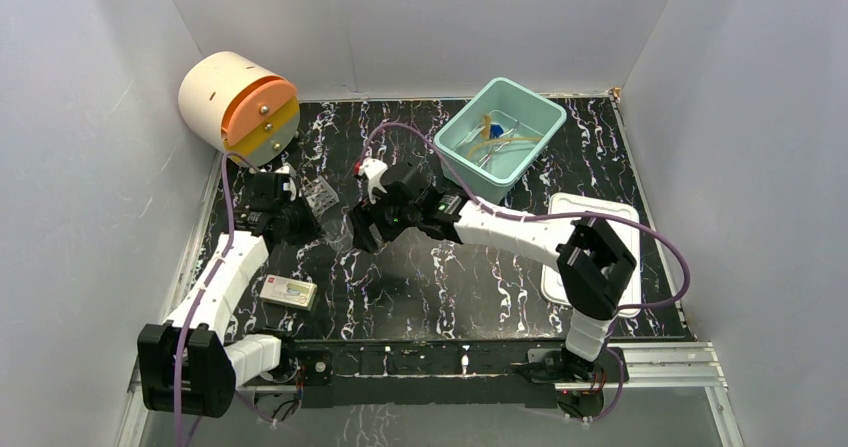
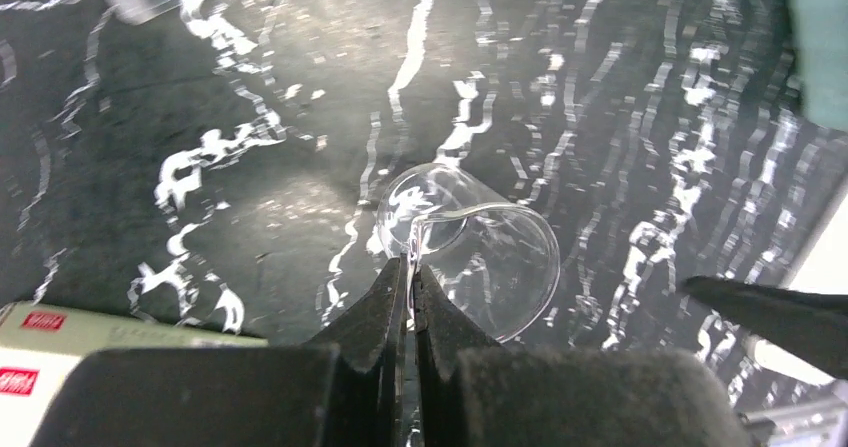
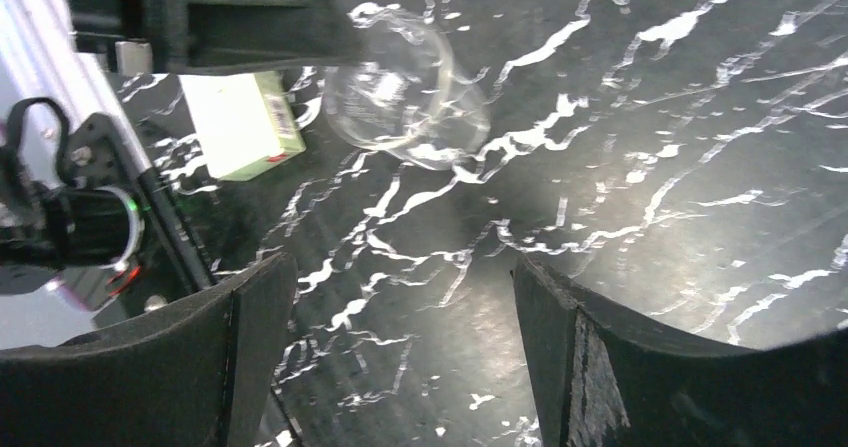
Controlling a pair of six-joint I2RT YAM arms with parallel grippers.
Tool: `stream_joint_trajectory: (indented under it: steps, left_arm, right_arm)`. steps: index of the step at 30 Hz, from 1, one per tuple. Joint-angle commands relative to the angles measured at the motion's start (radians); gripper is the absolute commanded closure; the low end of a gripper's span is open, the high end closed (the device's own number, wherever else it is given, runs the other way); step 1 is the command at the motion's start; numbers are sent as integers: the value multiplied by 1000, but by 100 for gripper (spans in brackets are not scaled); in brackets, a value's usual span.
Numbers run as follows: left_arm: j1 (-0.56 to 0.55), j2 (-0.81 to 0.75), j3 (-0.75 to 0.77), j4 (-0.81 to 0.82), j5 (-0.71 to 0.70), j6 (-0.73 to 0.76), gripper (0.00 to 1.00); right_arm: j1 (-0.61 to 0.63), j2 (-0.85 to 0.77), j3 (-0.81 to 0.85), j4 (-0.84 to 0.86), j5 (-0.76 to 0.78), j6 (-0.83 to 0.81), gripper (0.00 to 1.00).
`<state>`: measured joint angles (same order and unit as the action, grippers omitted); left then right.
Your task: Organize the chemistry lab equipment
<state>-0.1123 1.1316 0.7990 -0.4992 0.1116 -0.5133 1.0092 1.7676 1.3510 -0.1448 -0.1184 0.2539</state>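
**Beaker pinched at the rim: carry it gently**

My left gripper (image 2: 411, 272) is fully closed on the thin rim of the beaker (image 2: 490, 257). The beaker hangs tilted left of the middle of the table (image 1: 450, 287), near the packet (image 3: 250, 117). My right gripper (image 3: 400, 317) stands wide open close by and holds nothing. I cannot tell if the glass touches the table. The grip is narrow and the glass is slippery, so I would move slowly, without any twist, toward the tub (image 1: 500, 132), which I judge is the goal.
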Motion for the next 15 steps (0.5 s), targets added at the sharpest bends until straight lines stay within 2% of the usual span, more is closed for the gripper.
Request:
stream_joint_trajectory:
  steps: [1, 4, 7, 15]
  left_arm:
    - [2, -47, 7, 89, 191, 38, 100]
    - [1, -46, 1, 114, 208, 49, 100]
    - [-3, -48, -4, 130, 204, 53, 100]
    - [-8, -56, -19, 138, 184, 62, 100]
  right_arm:
    - [20, 21, 95, 9, -30, 18, 14]
    - [20, 97, 236, -145, 55, 131, 17]
    - [19, 141, 309, -241, 99, 207, 21]
    - [20, 175, 355, -314, 200, 289, 37]
